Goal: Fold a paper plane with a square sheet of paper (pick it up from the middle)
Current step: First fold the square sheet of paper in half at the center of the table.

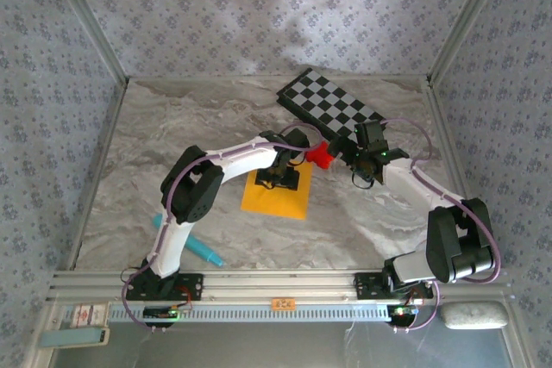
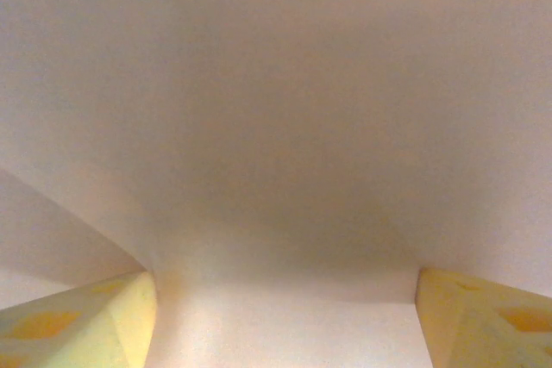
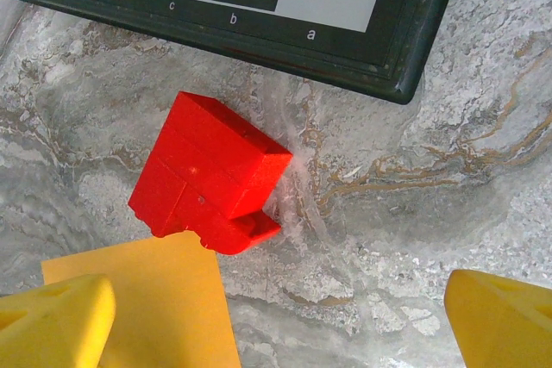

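Top external puts our square sheet of paper flat on the marble near the middle of the table, with the left gripper hanging right over its far part. Are we holding it?
— No. On the left wrist view our fingers stand apart with a pale blur between them, and nothing is pinched. The right gripper is spread wide too, over the red block just beside the sheet's corner.
— How will it handle?
— We judge it very light, thin and limp, quick to crease and to slide on smooth stone. We'd press down at its middle and draw the fingers together so a ridge rises to nip, not scrape at an edge.
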Controlling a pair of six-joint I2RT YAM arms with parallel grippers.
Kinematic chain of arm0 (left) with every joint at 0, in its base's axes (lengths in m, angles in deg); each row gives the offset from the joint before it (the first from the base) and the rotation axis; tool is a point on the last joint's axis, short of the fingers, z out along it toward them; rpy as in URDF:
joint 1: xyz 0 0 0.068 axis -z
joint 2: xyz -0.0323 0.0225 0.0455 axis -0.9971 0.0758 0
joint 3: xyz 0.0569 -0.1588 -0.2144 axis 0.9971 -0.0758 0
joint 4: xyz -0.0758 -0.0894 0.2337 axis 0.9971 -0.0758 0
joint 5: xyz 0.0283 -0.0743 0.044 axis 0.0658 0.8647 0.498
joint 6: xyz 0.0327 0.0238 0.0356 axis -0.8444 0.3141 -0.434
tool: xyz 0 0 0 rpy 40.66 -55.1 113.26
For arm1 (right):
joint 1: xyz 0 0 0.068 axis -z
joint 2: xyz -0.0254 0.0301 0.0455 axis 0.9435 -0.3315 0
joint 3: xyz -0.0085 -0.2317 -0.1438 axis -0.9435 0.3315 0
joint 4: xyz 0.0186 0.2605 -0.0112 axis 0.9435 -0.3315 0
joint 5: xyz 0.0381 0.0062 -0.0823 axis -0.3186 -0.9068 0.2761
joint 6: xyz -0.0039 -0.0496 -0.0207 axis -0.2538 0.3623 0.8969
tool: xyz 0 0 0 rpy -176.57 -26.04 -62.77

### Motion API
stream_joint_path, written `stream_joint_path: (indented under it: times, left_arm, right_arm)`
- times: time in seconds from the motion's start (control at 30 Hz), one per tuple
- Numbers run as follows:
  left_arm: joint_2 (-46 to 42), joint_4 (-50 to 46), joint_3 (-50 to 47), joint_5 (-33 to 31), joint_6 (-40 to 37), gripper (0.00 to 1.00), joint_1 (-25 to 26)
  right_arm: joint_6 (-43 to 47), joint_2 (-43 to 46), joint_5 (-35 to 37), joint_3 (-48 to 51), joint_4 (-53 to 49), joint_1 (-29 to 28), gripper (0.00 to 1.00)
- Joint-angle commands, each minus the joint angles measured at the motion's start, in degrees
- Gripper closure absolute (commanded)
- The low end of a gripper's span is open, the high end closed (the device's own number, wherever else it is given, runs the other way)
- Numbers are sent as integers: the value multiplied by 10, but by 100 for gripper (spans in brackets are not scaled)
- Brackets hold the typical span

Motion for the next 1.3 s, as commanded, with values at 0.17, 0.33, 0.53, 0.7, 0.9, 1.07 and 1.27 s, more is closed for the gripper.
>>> stream_joint_path:
  times: [0.17,0.33,0.53,0.7,0.9,1.07,1.27]
  left_arm:
    - [26,-19,-17,-8,3,24,2]
    - [16,-17,-21,-9,7,24,1]
    - [-2,-10,-27,-14,14,33,2]
    - [-24,0,-36,-17,19,47,2]
    - [-97,62,-78,21,-2,67,-16]
    - [-185,181,-154,153,-4,74,-66]
    - [-247,342,-245,304,37,75,-128]
  right_arm:
    - [7,1,0,-1,-14,3,0]
    - [5,-1,-1,-3,-14,4,0]
    - [3,-4,-3,-3,-14,3,0]
    - [0,-3,-1,-2,-12,3,0]
    - [-13,-3,0,6,7,4,0]
    - [-14,-2,-35,17,52,4,0]
    - [-14,0,-116,49,161,-1,6]
